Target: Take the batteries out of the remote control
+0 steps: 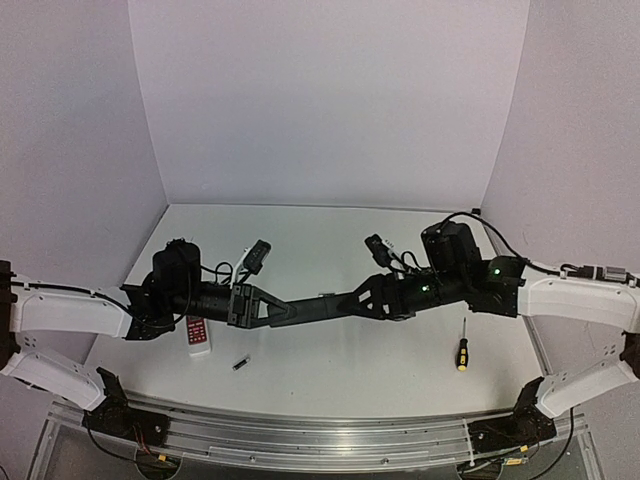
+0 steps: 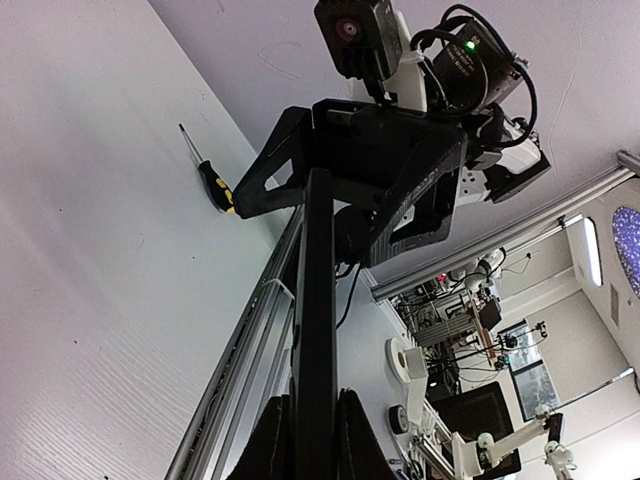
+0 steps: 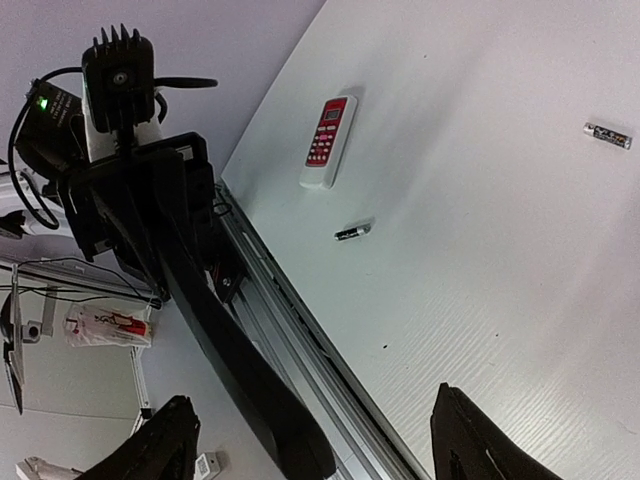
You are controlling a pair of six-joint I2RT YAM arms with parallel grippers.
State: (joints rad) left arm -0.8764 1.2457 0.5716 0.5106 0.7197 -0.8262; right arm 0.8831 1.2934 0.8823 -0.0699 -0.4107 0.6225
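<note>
My left gripper (image 1: 278, 310) (image 2: 315, 440) is shut on a long black remote control (image 1: 312, 306) (image 2: 318, 300) and holds it above the table, pointing right. My right gripper (image 1: 348, 299) (image 3: 320, 445) is open wide, and the remote's far end (image 3: 290, 430) lies between its fingers, nearer the left finger, with no visible contact. One battery (image 1: 240, 363) (image 3: 353, 231) lies on the table near the front. A second battery (image 3: 607, 135) lies farther off. No others show.
A white and red remote (image 1: 197, 334) (image 3: 328, 140) lies on the table under the left arm. A yellow-and-black-handled screwdriver (image 1: 462, 350) (image 2: 212, 178) lies at the right. A metal rail (image 1: 320, 435) runs along the near edge. White walls enclose the table.
</note>
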